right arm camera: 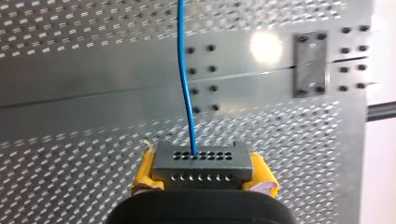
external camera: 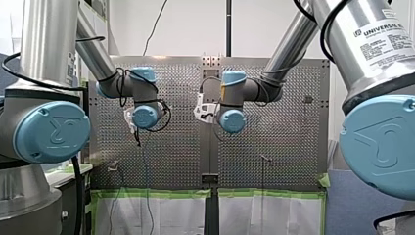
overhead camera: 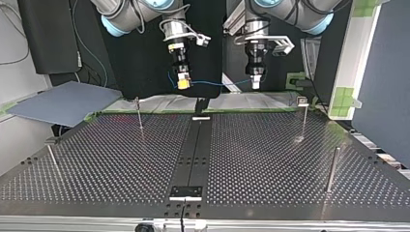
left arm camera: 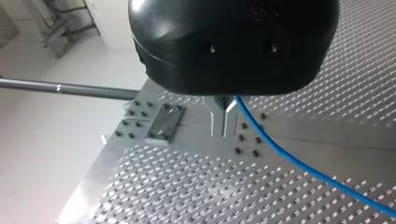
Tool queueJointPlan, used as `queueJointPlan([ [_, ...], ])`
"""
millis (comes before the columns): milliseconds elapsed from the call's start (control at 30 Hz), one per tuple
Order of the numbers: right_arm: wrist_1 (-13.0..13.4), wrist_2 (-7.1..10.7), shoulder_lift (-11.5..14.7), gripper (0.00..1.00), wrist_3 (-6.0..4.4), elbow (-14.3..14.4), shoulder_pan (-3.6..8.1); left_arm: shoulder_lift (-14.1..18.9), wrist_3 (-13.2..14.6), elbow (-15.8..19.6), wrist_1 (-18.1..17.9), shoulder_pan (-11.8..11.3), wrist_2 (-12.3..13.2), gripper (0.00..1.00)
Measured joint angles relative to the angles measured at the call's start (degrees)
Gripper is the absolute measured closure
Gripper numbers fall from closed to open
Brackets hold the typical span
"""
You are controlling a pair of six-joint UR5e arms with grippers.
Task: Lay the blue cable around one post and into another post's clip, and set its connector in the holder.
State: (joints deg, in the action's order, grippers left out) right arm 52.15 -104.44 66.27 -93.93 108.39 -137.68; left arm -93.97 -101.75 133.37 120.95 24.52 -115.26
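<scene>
Connector (right arm camera: 201,161) – held between my right gripper's (right arm camera: 203,176) fingers | cable (right arm camera: 187,79) – leaves connector, runs straight ahead of those fingers | its other stretch nipped at my left gripper's (left arm camera: 223,126) fingertips, trailing off beside them | table (overhead camera: 270,150) beneath both sets of fingers, well apart.

Start of thin blue cable (left arm camera: 299,161) hidden under my left hand's (left arm camera: 223,123) black housing; far end cut by frame edge. Grey perforated connector block (right arm camera: 201,161) on the cable masks my right hand's (right arm camera: 203,174) gripping faces.
</scene>
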Motion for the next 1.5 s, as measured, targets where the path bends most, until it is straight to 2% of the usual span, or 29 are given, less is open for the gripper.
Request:
queueJointPlan([
  [200, -1.4, 2.09, 0.5, 1.00, 0.04, -2.3, 0.55, 0.2, -0.4, -1.8, 2.1, -1.6, -0.9, 1.00],
  [367, -3.8, 4.62, 0.5, 1.00, 0.13, -5.0, 0.86, 1.9, -1.9, -2.3, 3.8, -4.2, -2.4, 1.00],
  [567, -6.3, 6.69, 0.5, 1.00, 0.43, -8.1, 0.94, 5.1, -4.5, -2.3, 6.3, -7.6, -0.2, 1.00],
  [933, -10.5, 9.76, 0.4, 1.00, 0.54, -12.8, 0.96, 9.9, -5.9, -3.6, 10.6, -13.4, 5.0, 1.00],
  [1233, -13.8, 12.15, 0.4, 1.00, 0.57, -17.2, 0.84, 11.4, -7.3, -7.1, 14.3, -18.6, 4.2, 1.00],
  [1500, -16.0, 13.78, 0.4, 1.00, 0.57, -20.6, 0.79, 14.9, -8.6, -9.7, 17.2, -20.4, 3.8, 1.00],
])
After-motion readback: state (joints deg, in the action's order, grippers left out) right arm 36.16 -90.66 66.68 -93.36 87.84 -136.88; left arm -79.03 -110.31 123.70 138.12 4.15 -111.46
